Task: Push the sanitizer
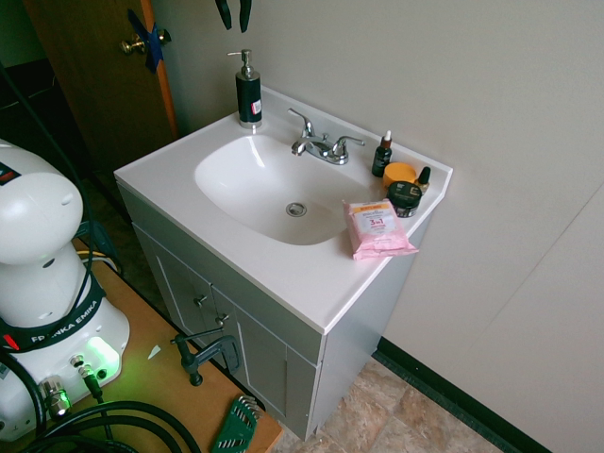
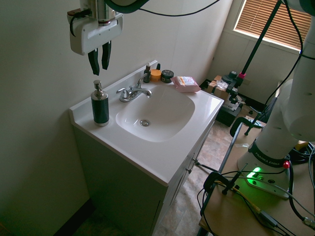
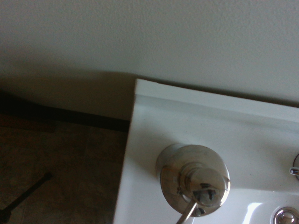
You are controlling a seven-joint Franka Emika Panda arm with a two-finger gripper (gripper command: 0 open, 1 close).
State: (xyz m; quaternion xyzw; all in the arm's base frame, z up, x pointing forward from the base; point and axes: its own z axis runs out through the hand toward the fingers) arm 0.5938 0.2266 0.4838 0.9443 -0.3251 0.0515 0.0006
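Observation:
The sanitizer point(image 1: 248, 94) is a tall dark pump bottle with a silver head and a small red-and-white label. It stands upright at the back corner of the white vanity top point(image 1: 170, 175), close to the wall. The gripper point(image 2: 98, 70) hangs straight above the sanitizer point(image 2: 100, 105), clear of its pump, with its dark fingers a small gap apart and nothing between them. In the first exterior view only the tips of the gripper point(image 1: 234, 19) show at the top edge. The wrist view looks down on the silver pump head of the sanitizer point(image 3: 195, 179).
A chrome faucet point(image 1: 321, 146) stands behind the sink basin point(image 1: 236, 184). At the far corner sit a small dropper bottle point(image 1: 382, 156), an orange-lidded jar point(image 1: 400, 175), a dark jar point(image 1: 406, 198) and a pink wipes pack point(image 1: 377, 228). The wall runs directly behind the sanitizer.

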